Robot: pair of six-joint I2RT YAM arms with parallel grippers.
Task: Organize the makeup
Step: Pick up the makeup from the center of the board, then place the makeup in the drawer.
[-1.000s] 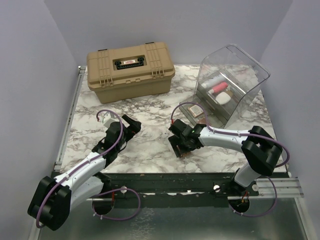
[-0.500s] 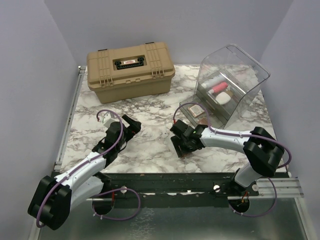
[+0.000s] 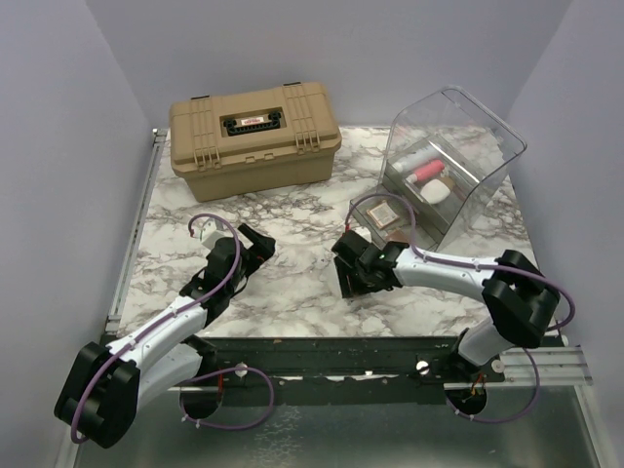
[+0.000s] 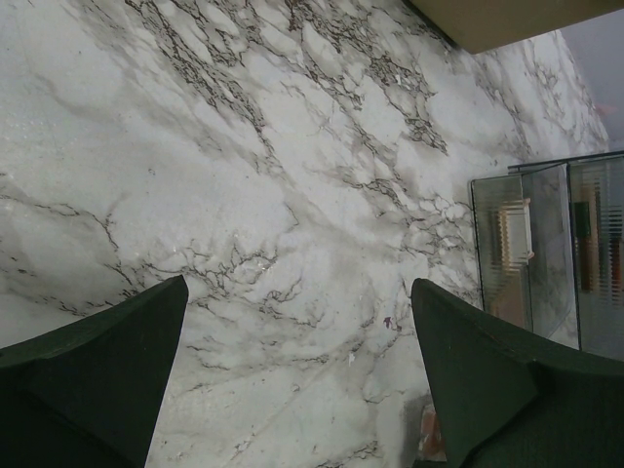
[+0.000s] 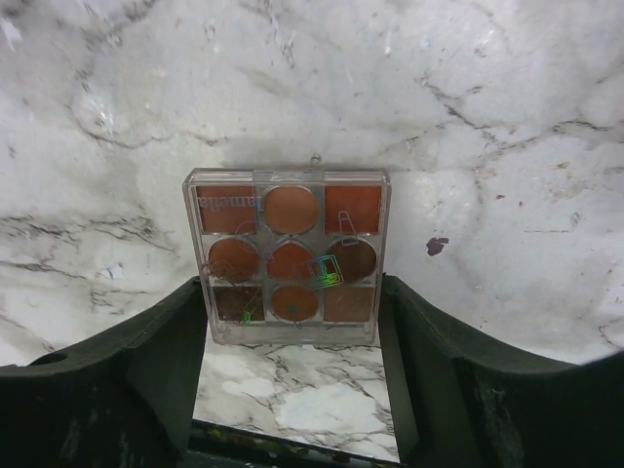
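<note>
Top external view, nearest edge: a dark rail (image 3: 341, 351) runs along the front of the table (image 3: 292, 292) and carries both arm bases. Just beyond it we see the left gripper (image 3: 255, 244) low over the marble, jaws spread wide. Its own camera shows only veined stone between its fingers (image 4: 97, 375).

To the right, the right gripper (image 3: 353, 278) points down at the table. From its wrist we see it narrowed onto the palette (image 5: 288, 258), a square clear case of brown and pink pans, with both pads against its sides. We cannot tell whether the palette is lifted or resting on the marble.

Just behind that gripper a drawer (image 3: 395, 232) stands pulled out of the bin (image 3: 468, 127), and a second palette (image 3: 383, 213) lies in it. Deeper inside the clear bin we make out a white tube (image 3: 414, 156), a pink tube (image 3: 426, 174) and a white oval (image 3: 436, 192), close together.

At the far left a tan case (image 3: 255, 136) sits closed, well apart from the bin.

We see white marble with grey veins and a few dark specks near the palette. Pale lilac walls close in three sides.
</note>
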